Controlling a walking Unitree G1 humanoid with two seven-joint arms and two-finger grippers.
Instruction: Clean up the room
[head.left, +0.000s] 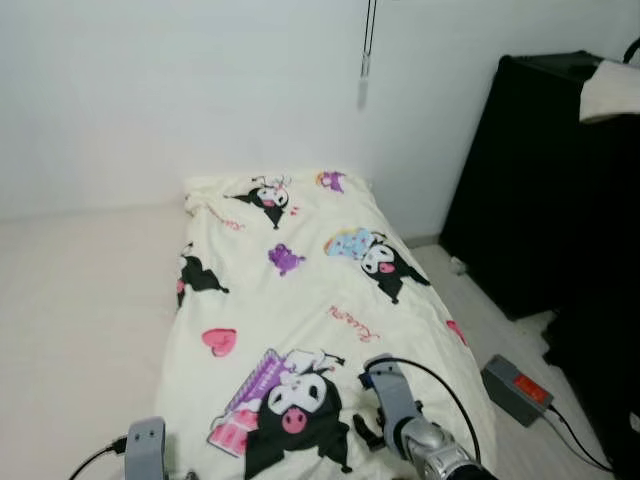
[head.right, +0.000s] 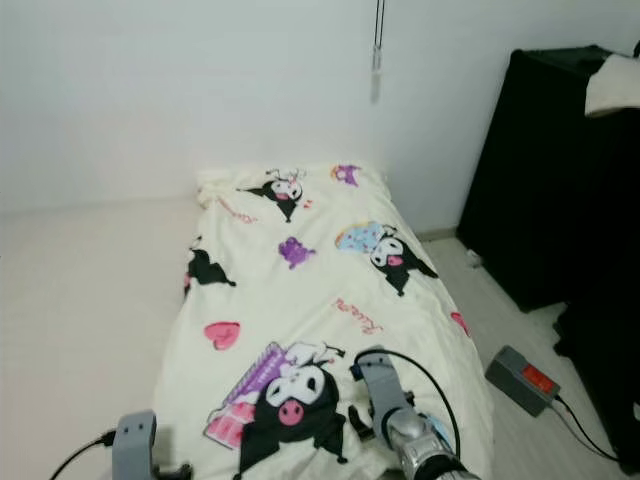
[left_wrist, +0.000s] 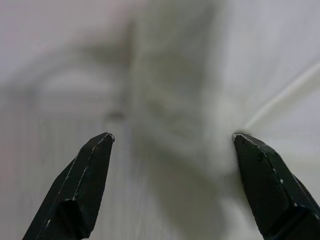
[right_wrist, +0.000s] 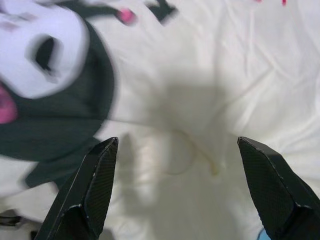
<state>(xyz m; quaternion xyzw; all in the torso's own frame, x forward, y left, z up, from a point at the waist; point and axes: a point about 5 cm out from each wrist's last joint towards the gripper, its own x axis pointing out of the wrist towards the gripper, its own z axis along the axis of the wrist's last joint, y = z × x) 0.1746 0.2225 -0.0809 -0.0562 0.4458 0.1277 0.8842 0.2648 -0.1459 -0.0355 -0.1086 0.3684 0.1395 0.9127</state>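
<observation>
Spread along the mattress (head.left: 80, 300) beside the white wall — a cream cartoon-print blanket (head.left: 300, 300). Over its near end, right gripper (right_wrist: 177, 145) and left gripper (left_wrist: 172, 137), each with 2 fingers wide apart, holding nothing. Grey box (head.left: 516, 389) on floor.

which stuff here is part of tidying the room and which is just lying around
Part of the job:
cream cartoon-print blanket spread on the bed
left gripper, open over it
right gripper, open over it

Just there:
grey box with red label on the floor
black cabinet
</observation>
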